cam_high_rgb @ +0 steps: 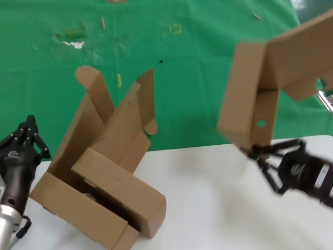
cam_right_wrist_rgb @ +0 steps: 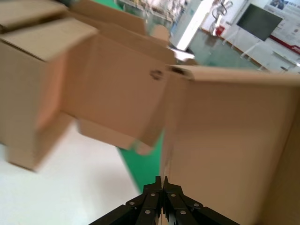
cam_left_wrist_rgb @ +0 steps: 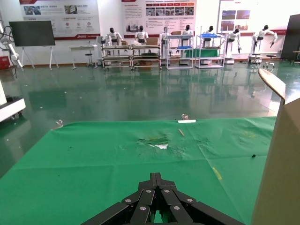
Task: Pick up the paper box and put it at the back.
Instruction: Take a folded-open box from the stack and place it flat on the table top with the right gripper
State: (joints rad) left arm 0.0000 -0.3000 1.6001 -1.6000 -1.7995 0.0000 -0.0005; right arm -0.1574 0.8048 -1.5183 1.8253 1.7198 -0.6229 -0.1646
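The paper box is in the air at the right of the head view, above the white table and in front of the green cloth that lies beyond the table's far edge. It hangs tilted, with its long axis running steeply up and down and leaning a little to the right at the top; its lid is swung open and reaches up and to the right, out toward the edge of the view. A side flap with a small round hole points down, just above the right gripper. That gripper comes in from the lower right, and its black fingers are pinched together on the box's lowest edge; in the right wrist view the fingertips meet on a thin cardboard edge, with the box wall rising just beyond them. The left gripper stands upright at the left edge of the table, its fingers drawn together on nothing, apart from the two other boxes that lean against each other on the table's left half. In the left wrist view its closed fingers face the green cloth, with a cardboard wall close alongside
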